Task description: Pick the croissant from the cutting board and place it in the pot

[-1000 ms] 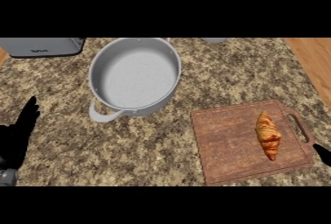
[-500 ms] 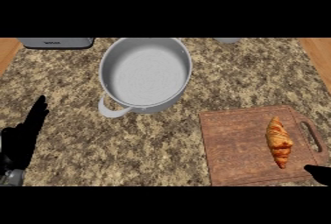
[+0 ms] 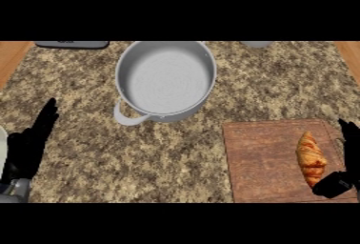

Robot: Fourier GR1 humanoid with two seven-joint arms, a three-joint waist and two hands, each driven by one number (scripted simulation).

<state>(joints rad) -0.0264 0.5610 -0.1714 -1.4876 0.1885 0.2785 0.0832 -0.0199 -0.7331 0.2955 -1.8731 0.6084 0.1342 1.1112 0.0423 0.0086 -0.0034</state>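
In the head view, you see a speckled stone table (image 3: 175, 157). At the far edge sit two other things: a flat grey thing (image 3: 72, 44) at the far left, and a small pale thing (image 3: 256, 44) further right. Both are cut off, so you cannot tell what they are. A white rim (image 3: 2, 143) peeks in at the left edge.

The pot (image 3: 165, 81) stands in the far middle of the table. It is grey and you can see its bare inside. One handle sticks out toward the near left. The cutting board (image 3: 271, 162) lies at the near right, well apart from the pot. The croissant (image 3: 310, 158) lies on the board's right part, long way pointing away from you. Only bare table lies between board and pot.

Your left hand (image 3: 28, 143) is at the left edge, fingers straight and up, holding nothing. Your right hand (image 3: 345, 162) is at the right edge, just beside the croissant. Its fingers are spread wide, with the thumb near the croissant's near tip. It holds nothing.
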